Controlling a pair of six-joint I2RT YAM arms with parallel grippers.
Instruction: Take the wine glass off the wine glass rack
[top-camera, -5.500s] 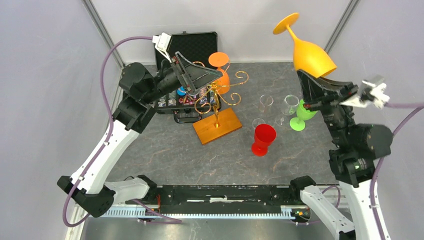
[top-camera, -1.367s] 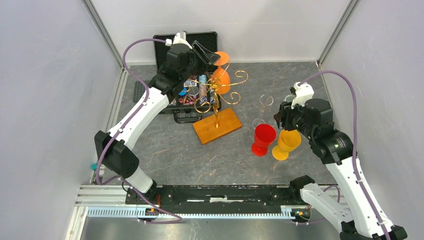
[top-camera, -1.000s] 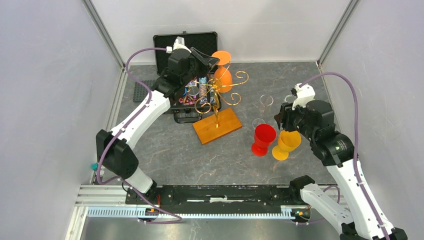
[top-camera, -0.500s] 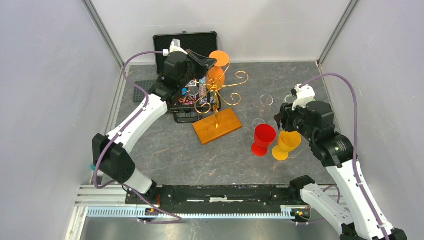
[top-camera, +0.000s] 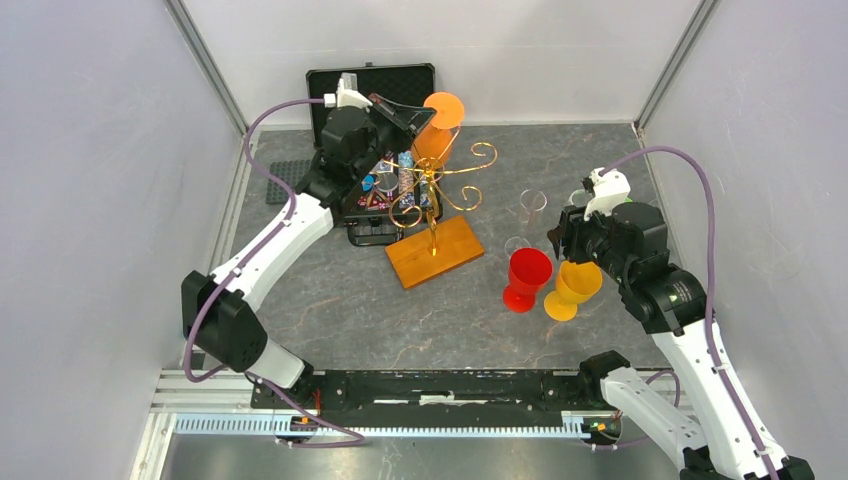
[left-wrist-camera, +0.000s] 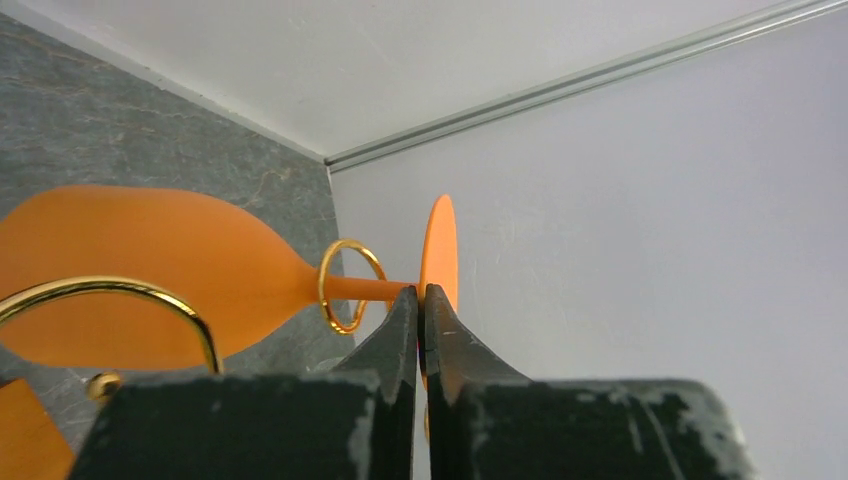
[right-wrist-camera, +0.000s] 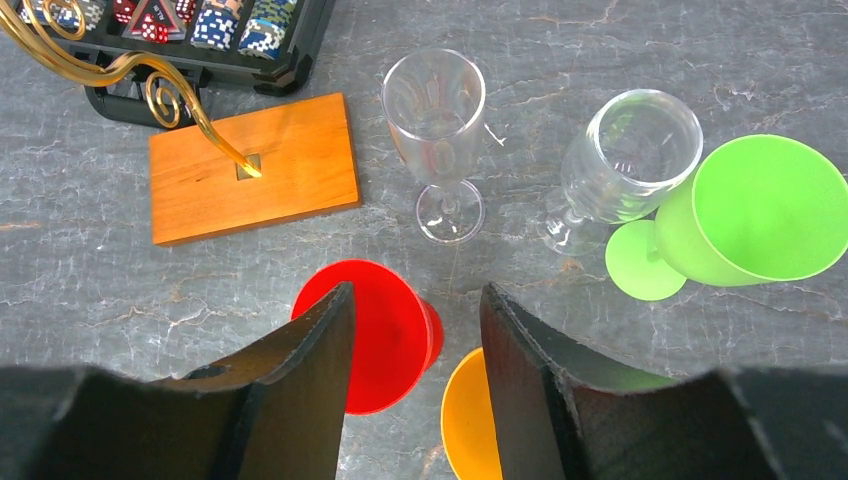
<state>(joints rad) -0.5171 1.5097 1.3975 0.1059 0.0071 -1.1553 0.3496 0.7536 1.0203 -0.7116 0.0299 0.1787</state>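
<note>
- Black left gripper (left-wrist-camera: 420, 300): jaws pressed together on the thin round foot of an orange plastic wine glass (left-wrist-camera: 150, 265).
- Stem threaded through a small golden ring (left-wrist-camera: 345, 285); bowl partly behind a larger golden curl in the left wrist view.
- Glass therefore not yet off the golden wire wine glass rack (top-camera: 440, 188): hung bowl-down from a far upper arm, foot uppermost in the top view.
- Thin rack post upright in a rectangular orange-brown wooden base (top-camera: 434, 251), set on a grey stone-patterned table (top-camera: 380, 320).
- Open black case of chips (top-camera: 372, 85) just behind and to the left of the rack, partly under the left arm.
- Black right gripper (right-wrist-camera: 415, 300): jaws parted, nothing between them, held above the table well apart from the rack.
- Directly beneath it, a red plastic goblet (right-wrist-camera: 395, 335) and, just beside that, a yellow-orange plastic goblet (right-wrist-camera: 468, 420), both upright with mouths up.
- Farther out, a clear tall flute (right-wrist-camera: 435, 100) and a clear round wine glass (right-wrist-camera: 640, 150), upright and near each other.
- Lime-green plastic goblet (right-wrist-camera: 770, 205) just beside the clear round wine glass; contact between the two not determinable.
</note>
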